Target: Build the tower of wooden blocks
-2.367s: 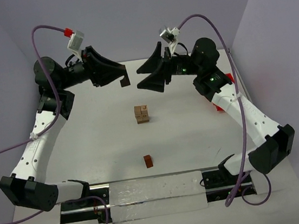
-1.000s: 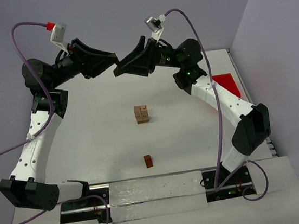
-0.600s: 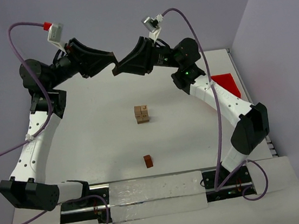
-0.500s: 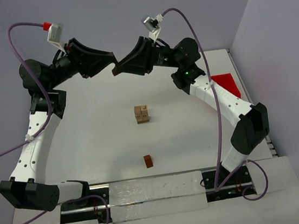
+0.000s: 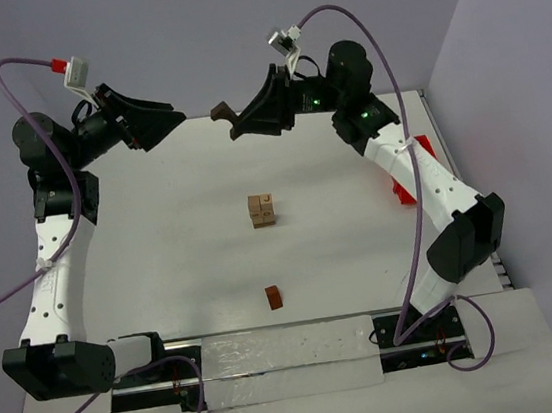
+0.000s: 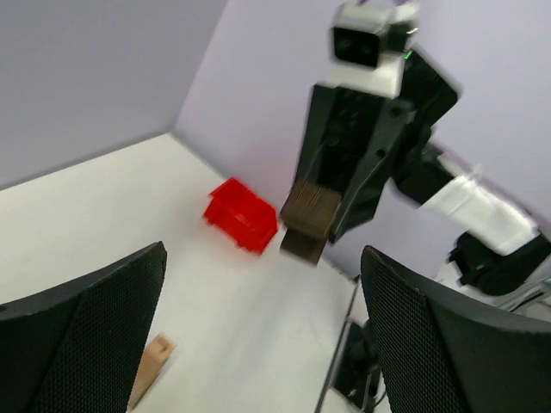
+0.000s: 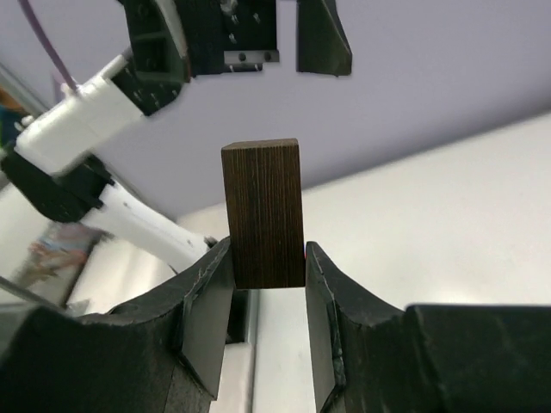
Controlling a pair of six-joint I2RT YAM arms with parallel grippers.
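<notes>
Brown, almost black: dark block (image 7: 263, 213) pinched by the right hand (image 7: 263, 267), lower part pressed between both pads, upper part standing free above the fingertips, grain running lengthwise. Held high over the far side of the worktop (image 5: 179, 238), touching nothing else.

Left hand (image 5: 177, 121) raised too, across from the right one and well apart from it, tips turned toward the dark block. Fingers (image 6: 86, 335) spread wide in the left wrist view, nothing between them; beyond the gap, the dark block and the right hand, blurred.

Tan stack (image 5: 262, 209) near the middle of the worktop: a tight cluster of light cubes, seemingly two levels, exact count hard to tell from above. Reddish block (image 5: 273, 296) lying alone nearer the arm bases, in line with the tan stack and well apart from it.

Red bin (image 5: 402, 189) at the right edge of the worktop, mostly hidden behind the right arm from above, seen whole in the left wrist view. Tan piece (image 6: 151, 370) on the worktop just beside one left finger in that view; which cube, cannot tell.
</notes>
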